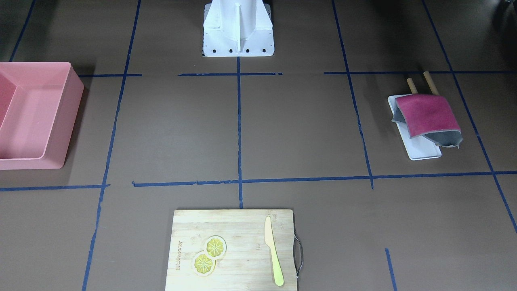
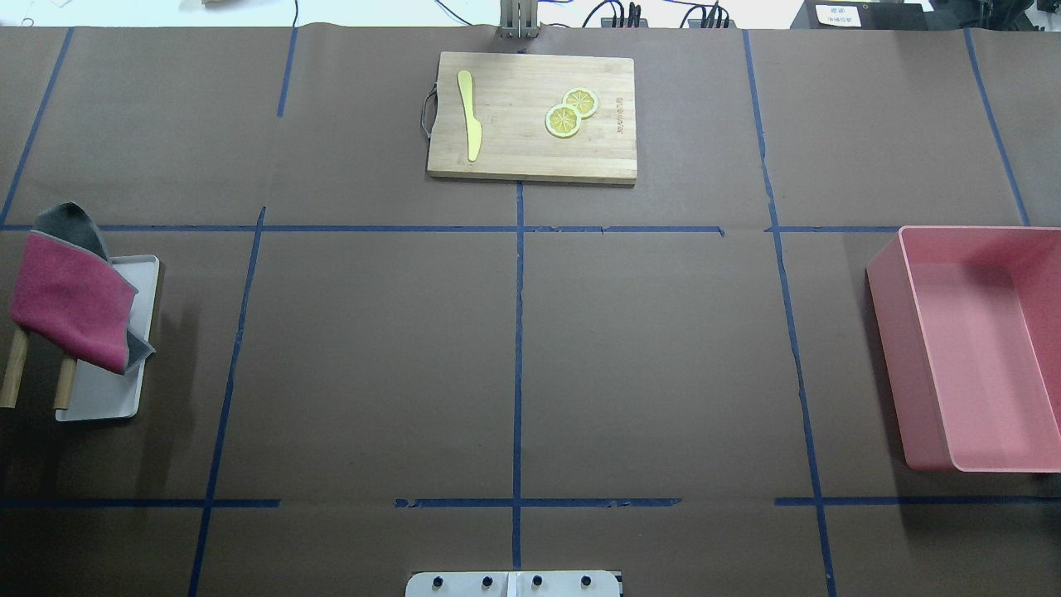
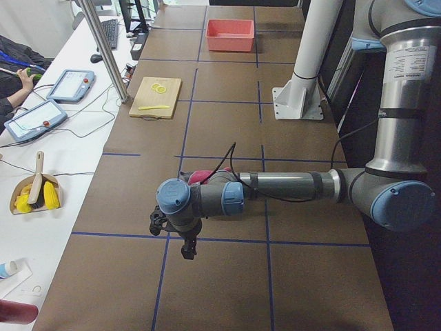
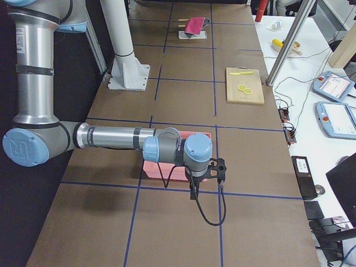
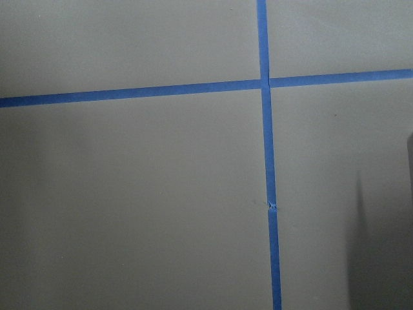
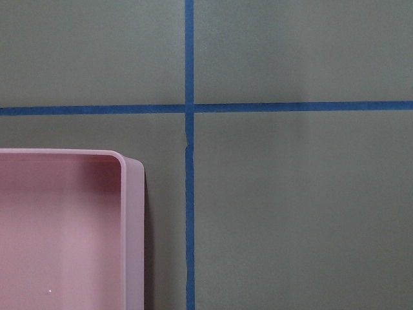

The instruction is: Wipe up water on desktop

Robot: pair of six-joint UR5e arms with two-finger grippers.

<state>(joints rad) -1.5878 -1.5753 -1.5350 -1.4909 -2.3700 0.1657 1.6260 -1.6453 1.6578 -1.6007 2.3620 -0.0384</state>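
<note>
The desktop (image 2: pixel 646 356) is a matte brown surface with a grid of blue tape lines; I see no water on it. A magenta and grey cloth (image 2: pixel 70 298) lies draped over a white tray (image 2: pixel 108 390) at the robot's left; it also shows in the front view (image 1: pixel 428 115). My left gripper (image 3: pixel 187 249) shows only in the left side view, pointing down over bare desktop near the cloth. My right gripper (image 4: pixel 193 192) shows only in the right side view, beside the pink bin (image 4: pixel 172 169). I cannot tell whether either is open or shut.
A pink bin (image 2: pixel 978 348) stands at the robot's right. A bamboo cutting board (image 2: pixel 530 116) with a yellow knife (image 2: pixel 470 116) and two lemon slices (image 2: pixel 572 112) lies at the far middle. Two wooden handles (image 2: pixel 15 377) stick out under the cloth. The white robot base (image 1: pixel 238 28) is mid-table.
</note>
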